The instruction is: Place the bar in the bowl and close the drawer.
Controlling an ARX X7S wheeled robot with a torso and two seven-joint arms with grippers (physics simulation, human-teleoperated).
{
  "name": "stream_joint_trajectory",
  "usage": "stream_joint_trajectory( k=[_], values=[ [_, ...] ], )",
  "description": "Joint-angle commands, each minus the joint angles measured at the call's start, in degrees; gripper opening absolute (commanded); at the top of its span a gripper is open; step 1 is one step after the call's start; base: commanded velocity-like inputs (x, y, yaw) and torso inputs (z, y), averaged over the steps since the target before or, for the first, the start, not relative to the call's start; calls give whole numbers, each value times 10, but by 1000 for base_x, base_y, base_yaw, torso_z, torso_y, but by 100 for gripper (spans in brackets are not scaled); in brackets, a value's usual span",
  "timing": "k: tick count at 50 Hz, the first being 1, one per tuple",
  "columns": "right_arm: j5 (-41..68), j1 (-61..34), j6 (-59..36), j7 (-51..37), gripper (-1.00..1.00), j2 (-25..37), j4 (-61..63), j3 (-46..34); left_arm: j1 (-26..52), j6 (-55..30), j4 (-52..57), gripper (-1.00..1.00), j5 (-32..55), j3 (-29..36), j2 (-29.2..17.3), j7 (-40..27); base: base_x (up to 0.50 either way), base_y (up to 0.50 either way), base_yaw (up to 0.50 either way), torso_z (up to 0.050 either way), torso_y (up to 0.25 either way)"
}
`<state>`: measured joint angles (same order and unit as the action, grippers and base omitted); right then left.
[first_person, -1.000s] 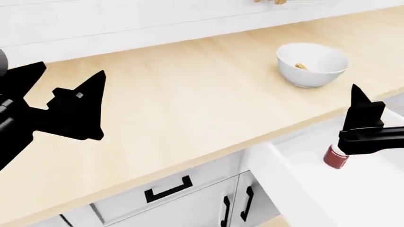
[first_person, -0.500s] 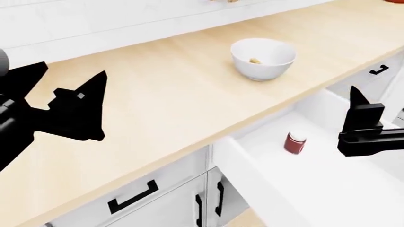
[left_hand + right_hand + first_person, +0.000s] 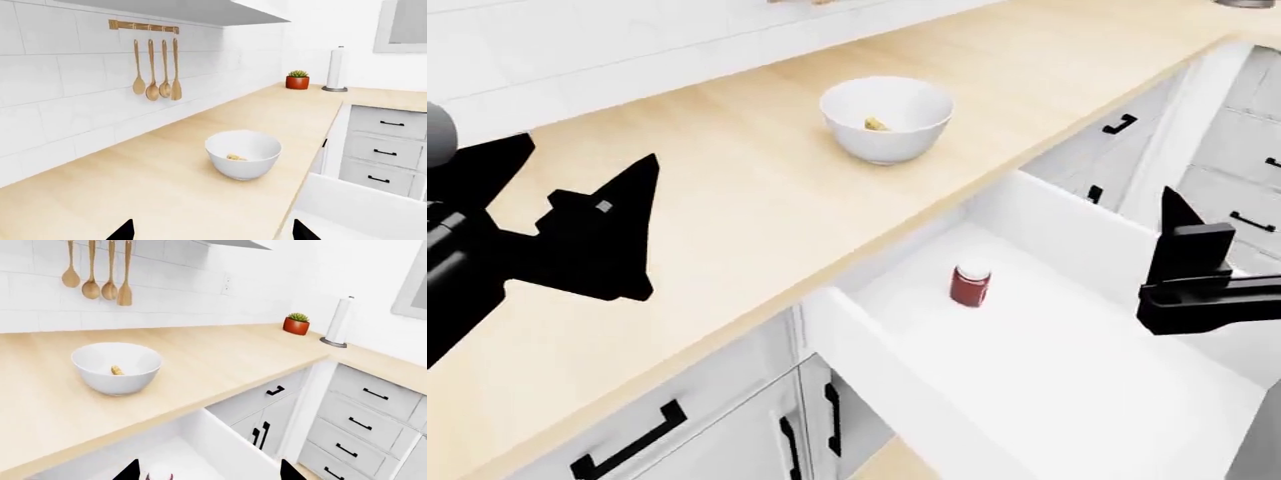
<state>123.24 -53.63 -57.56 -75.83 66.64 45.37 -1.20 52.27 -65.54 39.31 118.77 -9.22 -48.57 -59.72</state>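
The white bowl point(image 3: 886, 118) stands on the wooden counter point(image 3: 734, 210), and the small tan bar point(image 3: 877, 123) lies inside it. The same bowl point(image 3: 242, 153) with the bar point(image 3: 234, 157) shows in the left wrist view, and the bowl point(image 3: 117, 367) with the bar point(image 3: 117, 370) in the right wrist view. Below the counter edge, the wide white drawer point(image 3: 1081, 350) is pulled out. My left gripper point(image 3: 581, 155) hovers open over the counter's left part, well short of the bowl. My right gripper point(image 3: 1181, 215) hangs open above the drawer's right side, holding nothing.
A red jar with a white lid point(image 3: 970, 285) stands inside the drawer. Cabinet fronts with black handles point(image 3: 641, 440) sit under the counter. Stacked small drawers point(image 3: 363, 425) lie to the right. Wooden spoons point(image 3: 157, 70), a potted plant point(image 3: 297, 80) and a paper towel roll point(image 3: 335, 69) line the back.
The head view has swung right: the bowl slid left in the picture and much more of the open drawer shows. Both grippers keep their places in the picture, still open.
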Motion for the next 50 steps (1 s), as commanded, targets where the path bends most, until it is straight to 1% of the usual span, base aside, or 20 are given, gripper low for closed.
stream_joint_trajectory(
  k=[1, 50],
  values=[
    [1, 6, 4, 3, 100, 2, 1, 3, -1, 3, 1, 100, 1, 3, -3, 2, -32, 29, -500, 0, 0],
    [6, 25, 17, 25, 100, 5, 2, 9, 11, 19, 2, 100, 10, 24, -15, 3, -131, 159, -500, 0, 0]
  ],
)
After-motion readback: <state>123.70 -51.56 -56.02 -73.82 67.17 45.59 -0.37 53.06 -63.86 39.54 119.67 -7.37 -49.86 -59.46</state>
